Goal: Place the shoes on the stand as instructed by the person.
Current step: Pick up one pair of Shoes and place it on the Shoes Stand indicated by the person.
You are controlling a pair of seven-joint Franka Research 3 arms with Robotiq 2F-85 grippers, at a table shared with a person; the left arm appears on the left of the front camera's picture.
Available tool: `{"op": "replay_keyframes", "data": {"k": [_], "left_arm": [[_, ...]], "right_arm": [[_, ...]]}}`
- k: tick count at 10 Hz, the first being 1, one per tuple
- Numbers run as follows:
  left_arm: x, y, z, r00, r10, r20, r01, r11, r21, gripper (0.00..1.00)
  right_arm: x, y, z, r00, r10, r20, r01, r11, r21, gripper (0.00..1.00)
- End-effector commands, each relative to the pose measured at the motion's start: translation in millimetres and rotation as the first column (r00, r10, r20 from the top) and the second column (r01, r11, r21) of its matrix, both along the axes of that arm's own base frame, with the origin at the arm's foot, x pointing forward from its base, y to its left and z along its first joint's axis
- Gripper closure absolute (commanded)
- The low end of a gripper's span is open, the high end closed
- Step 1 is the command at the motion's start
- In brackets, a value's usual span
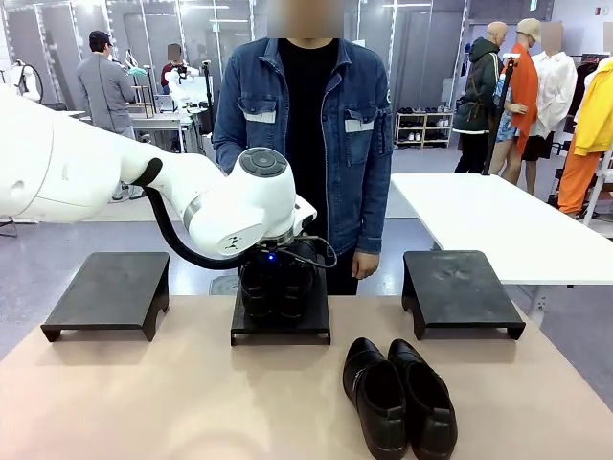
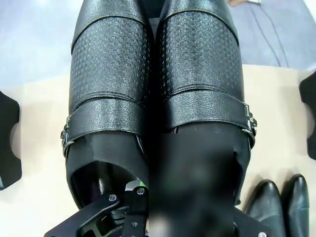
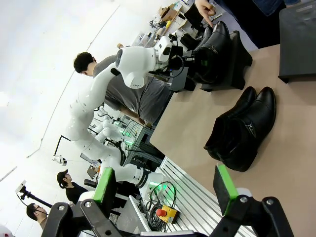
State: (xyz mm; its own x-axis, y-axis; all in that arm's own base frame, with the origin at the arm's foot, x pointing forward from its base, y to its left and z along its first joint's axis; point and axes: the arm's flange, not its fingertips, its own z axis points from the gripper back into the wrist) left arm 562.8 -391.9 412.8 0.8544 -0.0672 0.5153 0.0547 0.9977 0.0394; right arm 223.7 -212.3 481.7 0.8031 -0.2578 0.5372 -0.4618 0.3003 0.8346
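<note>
The left pincer (image 1: 280, 261) reaches down into a pair of buckled black shoes (image 1: 278, 290) on the middle stand (image 1: 281, 332), directly before the person (image 1: 302, 125) in the denim jacket, seemingly the spot chosen for them. Its fingers are sunk in the shoe openings, most likely gripping the pair. The second pair (image 1: 397, 398) lies on the counter (image 1: 144, 402), likely next, while the right pincer (image 3: 164, 183) hangs wide open and empty.

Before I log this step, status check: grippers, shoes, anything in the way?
Left gripper at the pair on the middle stand, most likely gripping it. Right gripper open, empty. Second pair on the table. Person's hand close behind the stand.
</note>
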Motion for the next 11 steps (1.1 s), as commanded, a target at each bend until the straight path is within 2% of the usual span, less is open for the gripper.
{"op": "replay_keyframes", "data": {"k": [1,2,3,4,5,6,7,10,11], "left_arm": [[8.1,-4.1,0.5,0.999,-0.012,0.043,0.012,1.000,-0.006,0.93],[8.6,-4.2,-0.8,0.999,-0.006,0.040,0.006,1.000,-0.005,0.82],[9.0,-3.6,-0.3,0.999,-0.001,0.041,0.001,1.000,-0.015,0.54],[9.1,-2.5,-0.1,0.999,0.000,0.038,0.000,1.000,-0.015,0.43],[8.1,-1.6,0.8,0.999,0.003,0.035,-0.002,1.000,-0.017,0.16],[6.9,-1.4,2.0,0.999,0.004,0.035,-0.003,1.000,-0.018,0.06],[5.0,-0.9,4.2,0.999,0.007,0.033,-0.006,1.000,-0.017,0.00],[-0.5,0.3,10.2,1.000,0.012,0.029,-0.011,1.000,-0.017,0.01],[-6.0,-1.6,12.9,1.000,0.010,-0.007,-0.010,0.999,-0.036,0.00]], "right_arm": [[-1.3,-1.7,0.4,1.000,0.006,0.021,-0.006,1.000,-0.003,0.00],[-1.3,-1.7,0.4,1.000,0.006,0.021,-0.006,1.000,-0.003,0.00],[-1.3,-1.7,0.4,1.000,0.006,0.021,-0.006,1.000,-0.003,0.00],[-1.3,-1.7,0.4,1.000,0.006,0.021,-0.006,1.000,-0.003,0.00],[-1.3,-1.7,0.4,1.000,0.006,0.021,-0.006,1.000,-0.003,0.00],[-1.3,-1.7,0.4,1.000,0.006,0.021,-0.006,1.000,-0.003,0.00],[-1.3,-1.7,0.4,1.000,0.006,0.021,-0.006,1.000,-0.003,0.00],[-1.3,-1.7,0.4,1.000,0.006,0.021,-0.006,1.000,-0.003,0.00],[-1.3,-1.7,0.4,1.000,0.006,0.021,-0.006,1.000,-0.003,0.00]]}}
